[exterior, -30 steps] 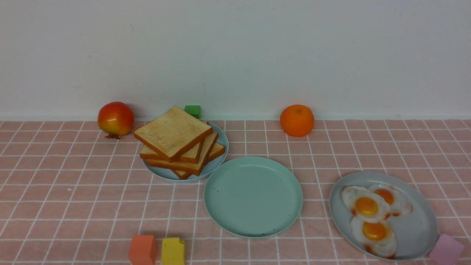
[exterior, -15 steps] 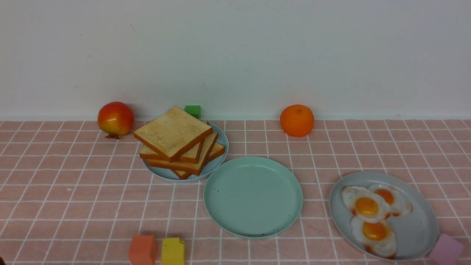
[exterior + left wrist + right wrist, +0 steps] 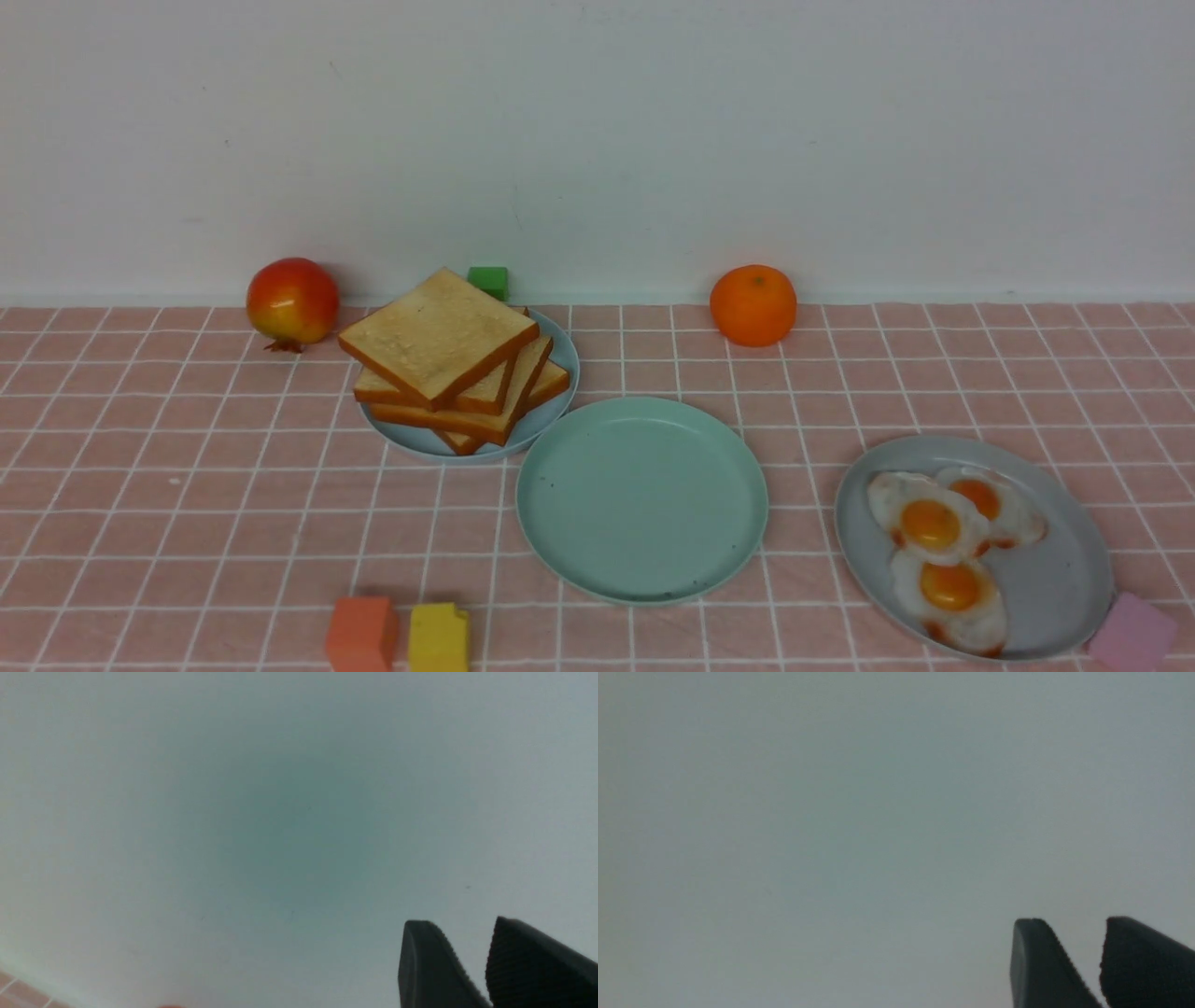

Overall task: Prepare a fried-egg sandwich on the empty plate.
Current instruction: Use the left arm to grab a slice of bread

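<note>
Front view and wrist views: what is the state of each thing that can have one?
mint-green plate: empty.
toast pile: stacked unevenly on the pale-blue plate.
fried eggs: three, overlapping, on the grey-blue plate.
left pincer: open, holding nothing.
right pincer: open, holding nothing.

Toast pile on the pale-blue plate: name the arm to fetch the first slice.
Left, probably. The pile of square golden toast slices lies on the robot's left of the empty round mint-green plastic plate; the white fried eggs lie far right. Neither arm shows in the front view, so layout alone decides.
</note>
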Robot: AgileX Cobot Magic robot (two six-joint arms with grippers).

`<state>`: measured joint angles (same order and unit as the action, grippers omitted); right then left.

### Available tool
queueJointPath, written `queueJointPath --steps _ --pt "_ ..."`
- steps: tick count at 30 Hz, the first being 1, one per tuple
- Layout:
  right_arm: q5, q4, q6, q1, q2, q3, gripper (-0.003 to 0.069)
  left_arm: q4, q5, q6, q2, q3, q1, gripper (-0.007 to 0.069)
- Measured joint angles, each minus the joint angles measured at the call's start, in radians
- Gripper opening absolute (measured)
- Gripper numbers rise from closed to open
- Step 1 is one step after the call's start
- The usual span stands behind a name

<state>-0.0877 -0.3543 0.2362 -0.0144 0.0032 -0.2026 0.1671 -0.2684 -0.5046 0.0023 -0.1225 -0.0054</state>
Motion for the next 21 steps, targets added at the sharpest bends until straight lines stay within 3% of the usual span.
queueJointPath --steps 2,3,7,10,12,16,21 --pt "0.038 0.003 0.011 0.000 0.032 -0.114 0.0239 -0.016 0.062 -0.002 0.035 -0.107 0.000 0.0240" --pt "0.127 0.015 0.020 0.000 0.110 -0.276 0.0239 -0.024 0.178 -0.005 0.130 -0.277 0.000 0.0240" --pt "0.281 0.048 0.008 0.000 0.232 -0.504 0.0239 -0.025 0.377 -0.005 0.293 -0.483 0.000 0.0240" --pt "0.536 0.082 -0.044 0.000 0.406 -0.700 0.0239 -0.027 0.623 -0.006 0.494 -0.699 0.000 0.0240" --pt "0.624 0.097 -0.091 0.000 0.484 -0.754 0.0239 -0.033 0.696 -0.005 0.592 -0.762 0.000 0.0240" --pt "0.695 0.107 -0.139 0.003 0.576 -0.763 0.0239 -0.040 0.667 -0.005 0.724 -0.793 0.000 0.0240" --pt "0.711 0.171 -0.157 0.159 0.618 -0.693 0.0239 -0.008 0.648 -0.006 0.858 -0.795 0.000 0.0240"
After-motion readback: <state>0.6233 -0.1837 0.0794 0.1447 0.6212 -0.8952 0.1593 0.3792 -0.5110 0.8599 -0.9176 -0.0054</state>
